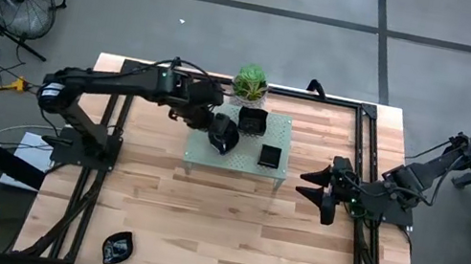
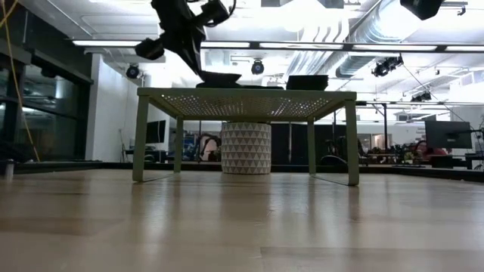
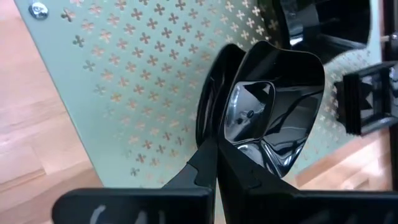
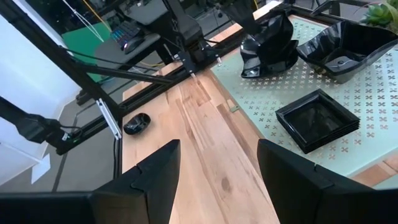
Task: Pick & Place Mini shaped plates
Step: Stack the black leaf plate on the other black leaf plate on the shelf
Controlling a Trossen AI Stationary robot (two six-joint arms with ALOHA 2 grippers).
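Mini shaped plate (image 3: 273, 106) (image 1: 221, 135) clamped in left pincer over rack (image 1: 197, 145).

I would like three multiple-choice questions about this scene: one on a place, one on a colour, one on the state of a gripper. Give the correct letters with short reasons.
1. Where is the left gripper?
A. over the pale green rack
B. at the table's near edge
C. beside the floor fan

2. What colour is the dish in the left gripper?
A. white
B. glossy black
C. red

3. How does the right gripper stand?
A. shut on a dish
B. open, holding nothing
C. shut on the plant pot

Answers:
1 A, the high view shows it over the rack's left part.
2 B, the left wrist view shows a shiny black dish pinched between the fingers.
3 B, the right wrist view shows its fingers apart with only bare table between them.
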